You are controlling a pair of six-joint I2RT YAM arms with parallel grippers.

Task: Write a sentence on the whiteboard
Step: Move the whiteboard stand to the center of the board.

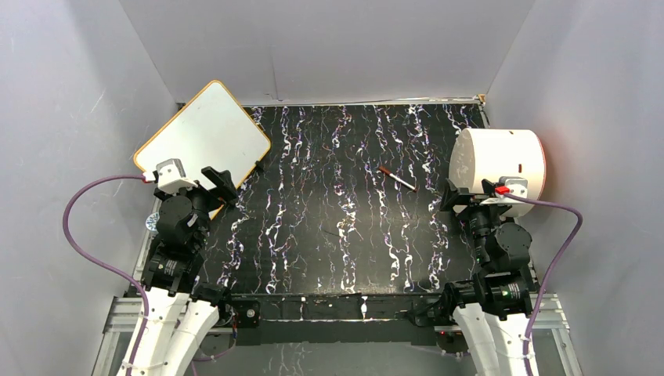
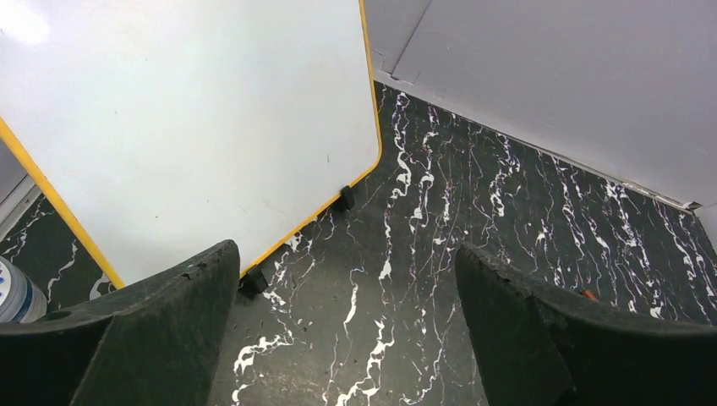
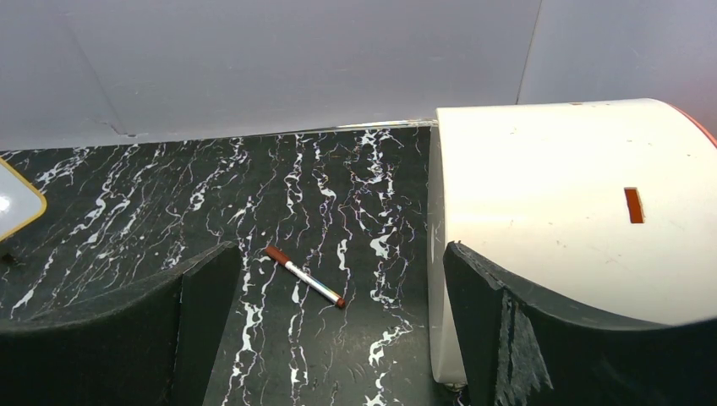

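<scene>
The whiteboard (image 1: 203, 131), white with a thin orange-yellow rim and small black clips, lies tilted at the table's far left; it fills the upper left of the left wrist view (image 2: 186, 127). Its surface is blank. A marker (image 1: 398, 179) with a red cap and white barrel lies on the black marbled table right of centre, also in the right wrist view (image 3: 304, 277). My left gripper (image 1: 219, 185) is open and empty just in front of the board's near edge. My right gripper (image 1: 452, 196) is open and empty, right of the marker and beside the white cylinder.
A big white cylinder (image 1: 501, 163) lies on its side at the far right, close to my right gripper's right finger (image 3: 541, 330). A small blue-and-white round object (image 2: 15, 292) sits at the table's left edge. Grey walls enclose the table on three sides.
</scene>
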